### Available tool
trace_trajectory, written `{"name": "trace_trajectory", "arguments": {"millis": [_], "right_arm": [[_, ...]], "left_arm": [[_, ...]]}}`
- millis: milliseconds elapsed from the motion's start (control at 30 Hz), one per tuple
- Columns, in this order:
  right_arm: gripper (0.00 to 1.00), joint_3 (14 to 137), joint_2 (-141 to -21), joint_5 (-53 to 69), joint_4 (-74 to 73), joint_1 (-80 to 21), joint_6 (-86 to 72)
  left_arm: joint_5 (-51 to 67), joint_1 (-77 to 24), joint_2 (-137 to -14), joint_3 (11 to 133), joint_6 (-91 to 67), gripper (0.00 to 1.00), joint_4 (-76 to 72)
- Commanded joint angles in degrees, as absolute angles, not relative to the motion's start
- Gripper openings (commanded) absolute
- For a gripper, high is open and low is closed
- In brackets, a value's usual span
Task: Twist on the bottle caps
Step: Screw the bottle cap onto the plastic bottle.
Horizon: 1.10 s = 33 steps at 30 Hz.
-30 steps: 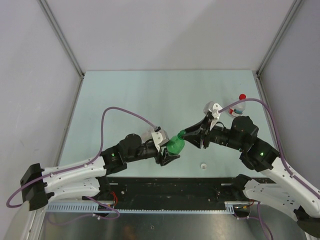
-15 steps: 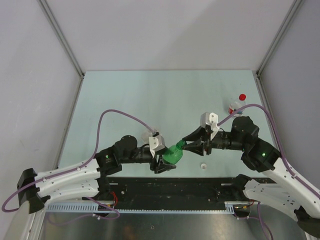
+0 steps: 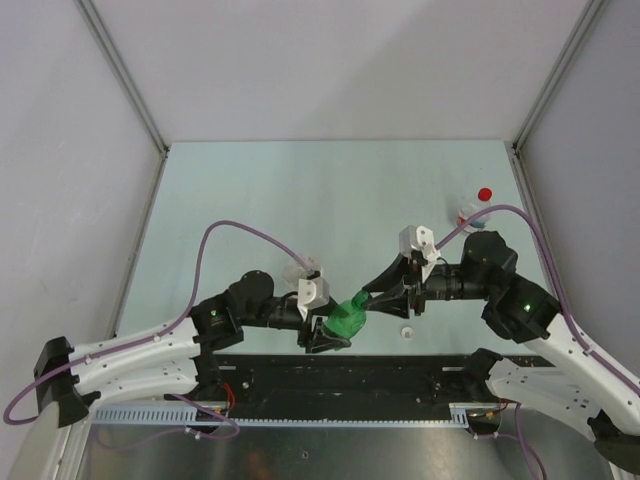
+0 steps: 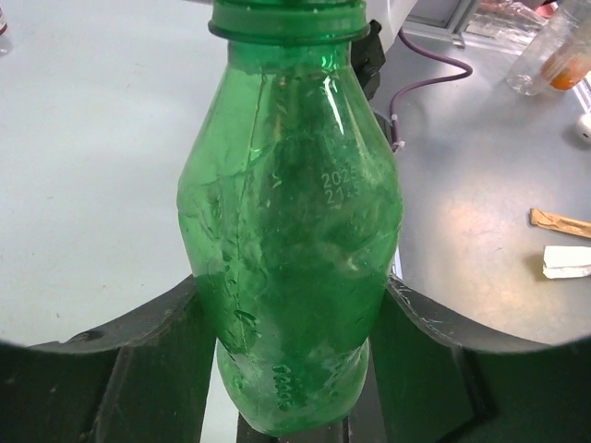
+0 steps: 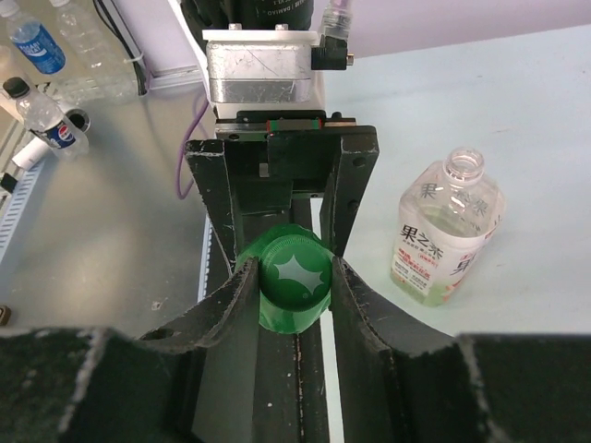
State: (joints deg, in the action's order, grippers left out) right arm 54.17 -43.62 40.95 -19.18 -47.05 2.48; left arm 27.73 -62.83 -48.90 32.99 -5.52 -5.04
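Over the worktop (image 3: 300,190), left gripper (image 3: 328,328) clamps a green plastic bottle (image 4: 291,258), right gripper (image 3: 378,297) pinching its small green cap (image 5: 294,281), apparently seated.

green bottle (image 4: 291,231) top cropped by frame edge, white cap (image 3: 407,331) tiny

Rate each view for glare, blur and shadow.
Top external: even light, sharp, only faint shadows. Left wrist: green bottle sharp, small glints on its plastic, no blur. Right wrist: green cap crisp, clear bottle slightly glinting, far background a little soft.
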Motion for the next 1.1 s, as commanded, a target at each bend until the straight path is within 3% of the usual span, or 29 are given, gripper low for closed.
{"name": "trace_trajectory", "arguments": {"millis": [0,133,600,933,1067], "right_arm": [[0.11,56.27,-43.18,39.07,-24.54,-47.77,0.52],[0.11,57.9,-42.83,32.67,-27.2,-47.27,1.66],[0.11,58.28,-44.2,39.78,-31.32,-46.76,6.38],[0.18,58.31,-45.39,40.16,-33.36,-46.76,7.94],[0.27,58.31,-45.41,40.26,-33.97,-46.82,8.96]], "left_arm": [[30.33,-62.58,-46.93,34.22,-5.15,0.0,-14.67],[30.03,-62.58,-47.55,33.59,-5.52,0.0,-14.62],[28.98,-62.51,-49.27,34.52,-6.13,0.0,-14.65],[29.13,-62.49,-50.02,35.45,-4.59,0.0,-14.99],[28.88,-62.49,-49.12,35.36,-4.25,0.0,-15.43]]}}
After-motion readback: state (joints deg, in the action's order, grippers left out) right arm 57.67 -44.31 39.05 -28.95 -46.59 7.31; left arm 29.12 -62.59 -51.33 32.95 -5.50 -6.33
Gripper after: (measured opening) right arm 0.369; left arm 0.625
